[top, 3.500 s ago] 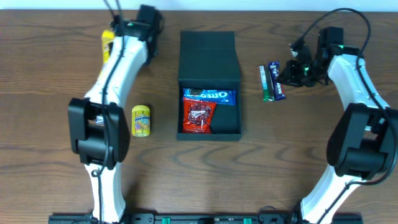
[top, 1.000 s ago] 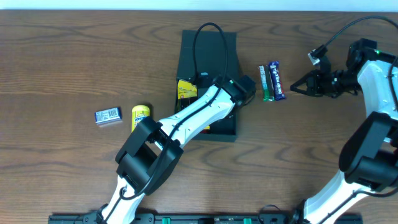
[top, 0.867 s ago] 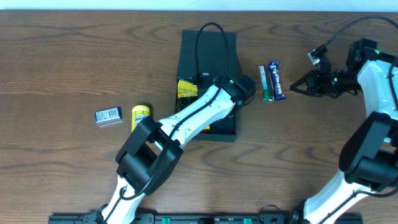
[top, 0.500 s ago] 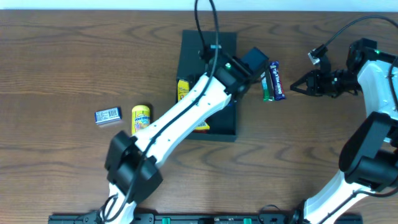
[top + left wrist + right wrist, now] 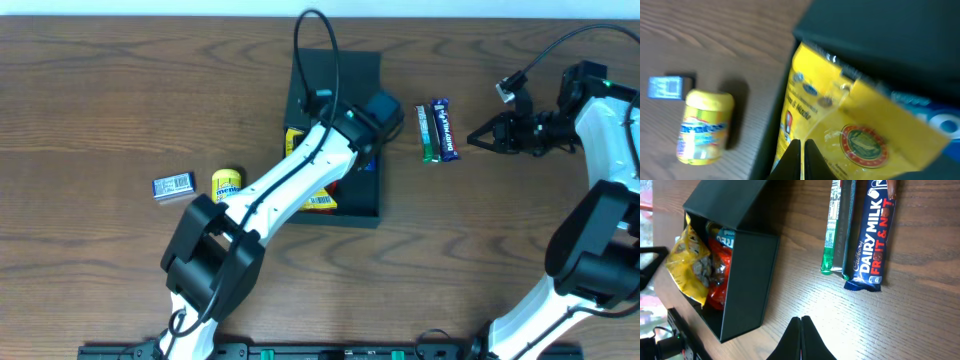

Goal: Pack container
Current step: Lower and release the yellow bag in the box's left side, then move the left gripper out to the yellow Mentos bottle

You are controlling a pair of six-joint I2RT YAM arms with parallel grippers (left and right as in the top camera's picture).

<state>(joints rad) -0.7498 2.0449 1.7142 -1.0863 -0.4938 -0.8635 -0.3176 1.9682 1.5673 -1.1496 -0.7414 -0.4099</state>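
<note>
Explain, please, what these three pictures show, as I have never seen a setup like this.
Two robot arms sit at a wooden table. One picture looks down from above; the other two come from cameras on each wrist. The left gripper hangs closed over a yellow packet inside the open black container. The right gripper, closed and empty, looks at a Dairy Milk bar and a green stick pack. A yellow bottle and a small blue box lie left of the container.
</note>
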